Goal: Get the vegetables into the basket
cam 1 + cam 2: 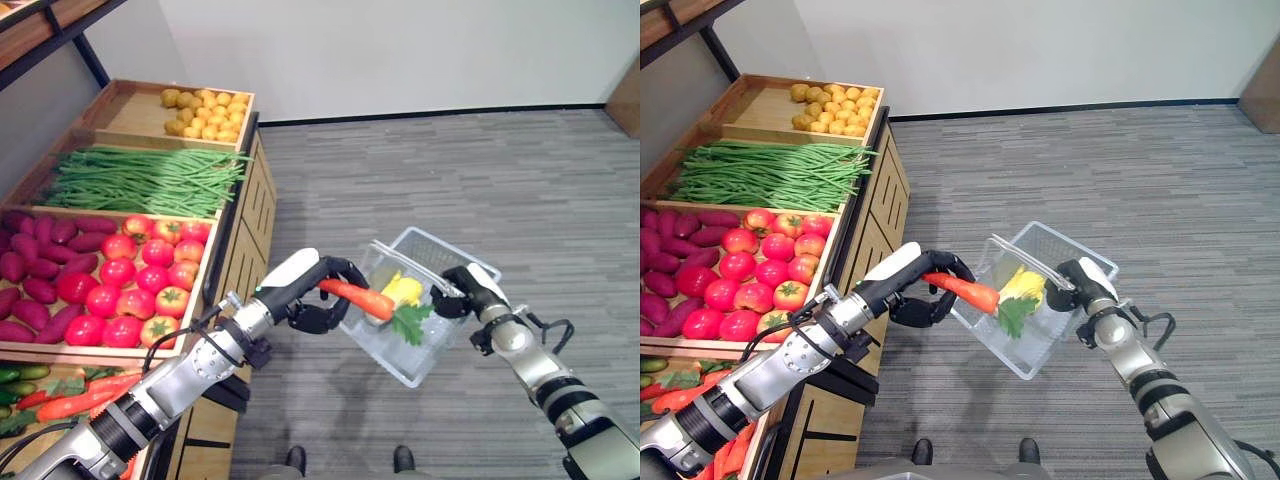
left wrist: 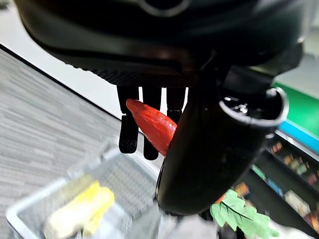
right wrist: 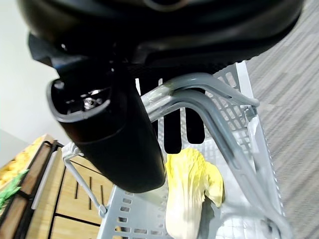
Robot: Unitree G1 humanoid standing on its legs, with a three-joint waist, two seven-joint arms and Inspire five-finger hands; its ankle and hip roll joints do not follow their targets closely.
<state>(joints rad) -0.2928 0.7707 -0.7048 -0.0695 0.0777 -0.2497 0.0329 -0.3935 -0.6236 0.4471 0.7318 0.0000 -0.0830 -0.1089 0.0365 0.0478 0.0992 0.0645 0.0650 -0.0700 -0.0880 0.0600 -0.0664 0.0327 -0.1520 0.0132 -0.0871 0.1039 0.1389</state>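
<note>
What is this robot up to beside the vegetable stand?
It is collecting vegetables. Its right hand holds a basket by the handle, with a yellow cabbage already inside. Its left hand grips a carrot over the basket's rim, not yet released.

Perforated grey plastic basket (image 1: 440,250)

No readable text, label, number or sign stands on anything here: not on the crates, basket, vegetables or hands.
</note>
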